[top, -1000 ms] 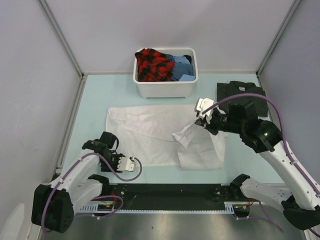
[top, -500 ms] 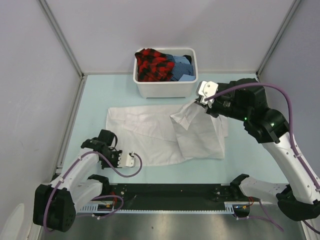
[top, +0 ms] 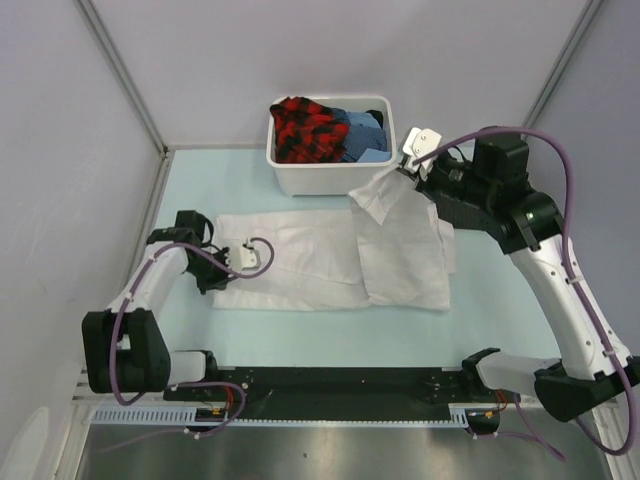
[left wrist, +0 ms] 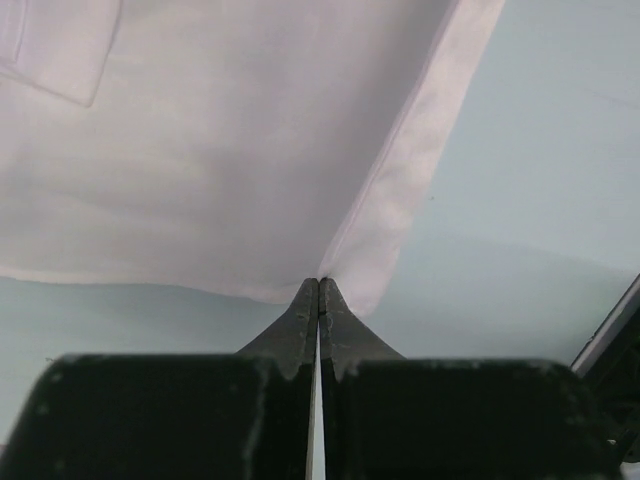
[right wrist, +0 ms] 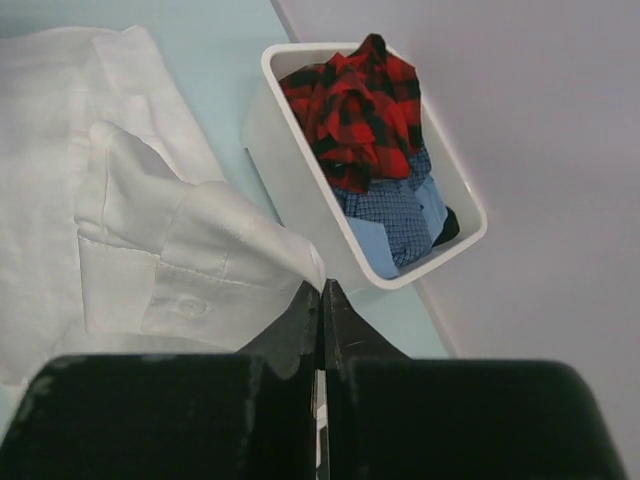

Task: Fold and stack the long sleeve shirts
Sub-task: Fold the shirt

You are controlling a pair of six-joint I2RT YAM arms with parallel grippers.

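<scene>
Two pincers: both are closing tight on the white shirt (top: 300, 265).
Left pincer (left wrist: 318, 290): is holding its edge a little above the tabletop (top: 200, 190).
Right pincer (right wrist: 322, 290): is holding a cuff up beside the tub (top: 330, 180).

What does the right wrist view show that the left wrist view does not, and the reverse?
Only right wrist: the white tub holding red plaid cloth and blue cloth, and a buttoned cuff of the white shirt. Only left wrist: the shirt's hem corner. Both: the white shirt, the pale table, and jaws shut on the cloth.
</scene>
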